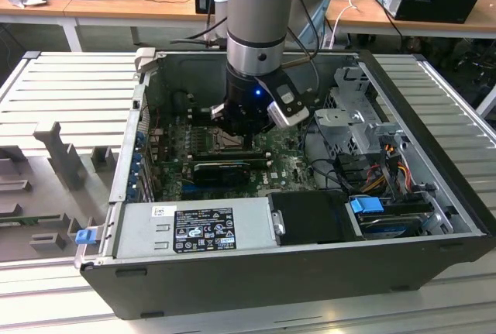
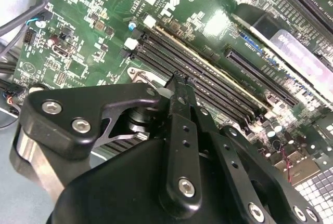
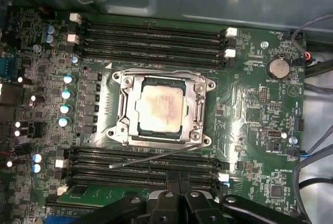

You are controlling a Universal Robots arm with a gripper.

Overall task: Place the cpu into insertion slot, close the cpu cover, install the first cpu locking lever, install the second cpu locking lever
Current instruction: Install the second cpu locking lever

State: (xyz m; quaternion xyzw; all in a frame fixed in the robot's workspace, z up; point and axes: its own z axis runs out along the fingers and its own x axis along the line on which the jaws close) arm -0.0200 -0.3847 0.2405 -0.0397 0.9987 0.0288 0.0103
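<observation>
Black gripper [image 2: 179,86] links crowded the foreground of the second wrist view, the fingers [image 2: 179,130] drawn close together with their tips just above the long black memory slots [image 2: 208,78] on the green motherboard [image 2: 93,26]. Nothing could be seen held between them.

Next, in the first wrist view, the finger bases [image 3: 174,206] sat at the near edge, and beyond them, across a bank of memory slots [image 3: 140,164], lay the insertion slot [image 3: 158,110]. The cpu [image 3: 158,108] was seated flat in it, its pale metal top showing through the window of the cpu cover [image 3: 122,110], which lay closed over the chip. One thin locking lever [image 3: 153,156] stood loose and slanted between the socket and the fingers, not hooked down. A round coin battery [image 3: 277,68] sat well apart from the socket.

Finally, in the exterior view, the arm [image 1: 260,32] reached down into the open computer case [image 1: 418,218], with the gripper [image 1: 240,129] low over the motherboard [image 1: 287,167] beside the socket area.
</observation>
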